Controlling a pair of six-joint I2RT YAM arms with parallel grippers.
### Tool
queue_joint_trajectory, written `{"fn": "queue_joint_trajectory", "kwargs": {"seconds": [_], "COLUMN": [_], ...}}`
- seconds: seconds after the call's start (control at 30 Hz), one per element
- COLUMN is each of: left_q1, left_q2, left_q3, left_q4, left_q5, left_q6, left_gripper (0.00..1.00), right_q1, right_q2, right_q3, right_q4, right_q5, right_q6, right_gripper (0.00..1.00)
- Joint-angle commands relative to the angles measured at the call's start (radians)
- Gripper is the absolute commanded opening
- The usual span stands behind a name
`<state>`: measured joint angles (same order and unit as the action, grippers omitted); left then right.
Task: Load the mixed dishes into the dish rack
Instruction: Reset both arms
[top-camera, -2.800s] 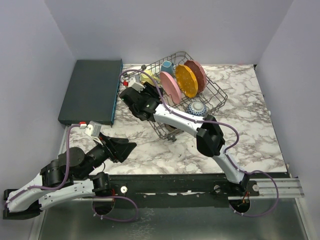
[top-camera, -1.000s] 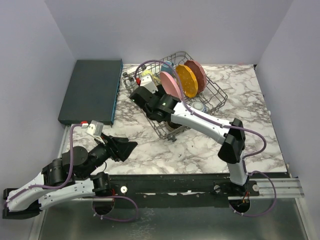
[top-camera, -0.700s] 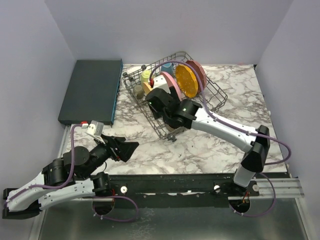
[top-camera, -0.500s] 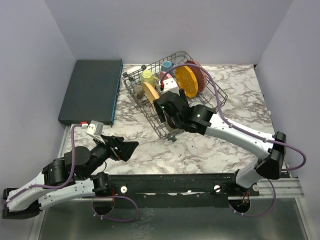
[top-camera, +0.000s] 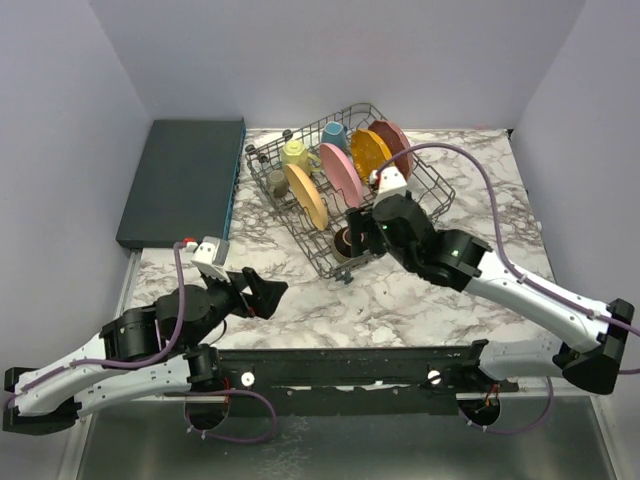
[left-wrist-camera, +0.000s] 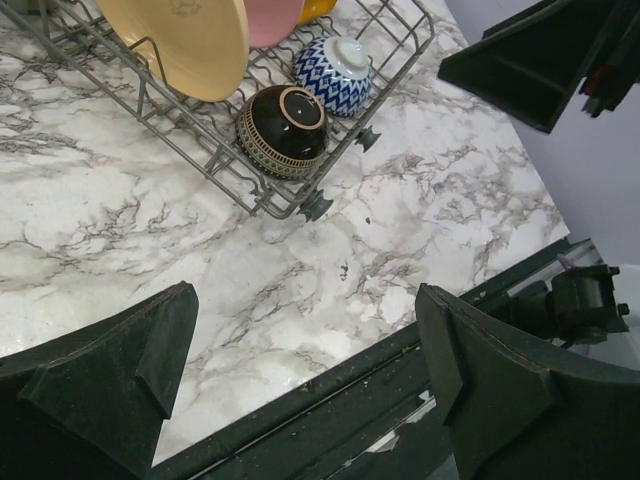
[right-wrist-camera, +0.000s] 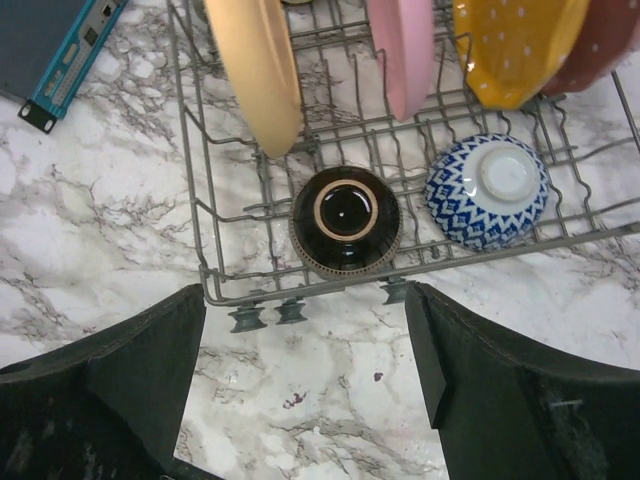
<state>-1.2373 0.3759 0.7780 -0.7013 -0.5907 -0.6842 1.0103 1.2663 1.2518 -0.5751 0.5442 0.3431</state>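
Right claw (right-wrist-camera: 305, 300) hung open with nothing in it, pulled back from the dish rack (top-camera: 425, 195). Left claw (top-camera: 262, 293) waited wide open over the marble surface (top-camera: 400, 300), well apart from the rack. Since a moment before, the tan plate (top-camera: 305, 195) had come to stand on its edge in the rack, just beside the pink plate (top-camera: 340, 175). That looked like one more dish put away. The rack lay just ahead of the right claw and below it, with the small brown bowl (right-wrist-camera: 345, 222) closest, just inside the near rim.
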Motion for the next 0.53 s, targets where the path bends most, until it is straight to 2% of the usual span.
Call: {"fn": "queue_joint_trajectory", "kwargs": {"seconds": [0.0,0.27,0.5], "left_q1": [0.002,0.002,0.002], "left_q2": [0.037,0.057,0.053], "left_q3": [0.027,0.030,0.039], "left_q4": [-0.024,-0.020,-0.027], "left_q5": [-0.020,-0.023,-0.068], "left_q6": [0.005,0.008,0.007], "left_gripper": [0.99,0.99,0.99], "right_q1": [-0.101,-0.287,-0.340], "right_q2": [-0.115,-0.224,-0.257], "right_q3": [-0.078,-0.221,-0.278], "right_q4": [0.050,0.086,0.103], "right_q5": [-0.137,-0.325,-0.392], "right_q6": [0.031,0.046,0.054], "right_gripper": [0.88,0.89,0.89]}}
